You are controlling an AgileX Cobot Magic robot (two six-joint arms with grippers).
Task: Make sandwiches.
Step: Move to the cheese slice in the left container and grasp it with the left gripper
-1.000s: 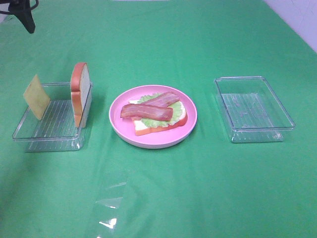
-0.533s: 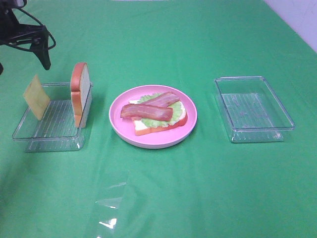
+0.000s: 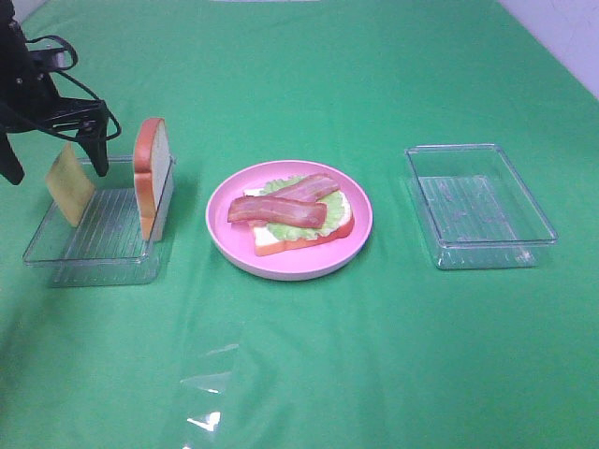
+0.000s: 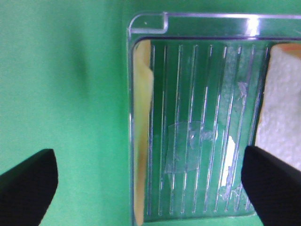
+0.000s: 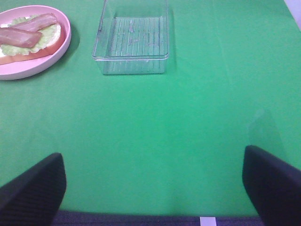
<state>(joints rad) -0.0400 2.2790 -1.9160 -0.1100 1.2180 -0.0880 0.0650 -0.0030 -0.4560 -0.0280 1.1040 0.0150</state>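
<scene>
The open sandwich (image 3: 298, 217) lies on the pink plate (image 3: 225, 245): a white bread slice, green lettuce and two bacon strips (image 3: 278, 210). It also shows in the right wrist view (image 5: 26, 36). A yellow cheese square (image 3: 68, 183) and an upright bread slice (image 3: 153, 173) lean in the left clear tray (image 3: 89, 267). My left gripper (image 3: 54, 164) is open just above the cheese, one finger on each side. In the left wrist view the gripper (image 4: 150, 188) spans the cheese (image 4: 141, 80), with the bread (image 4: 282, 103) by one finger. My right gripper (image 5: 153, 188) is open and empty above bare cloth.
An empty clear tray (image 3: 479, 206) stands to the right of the plate, and it shows in the right wrist view (image 5: 131, 42) too. A green cloth (image 3: 374, 355) covers the table. A clear plastic scrap (image 3: 208, 388) lies at the front.
My left arm has come down from the far left corner towards the left tray and now hangs over the cheese. The food, plate and trays have not moved.
</scene>
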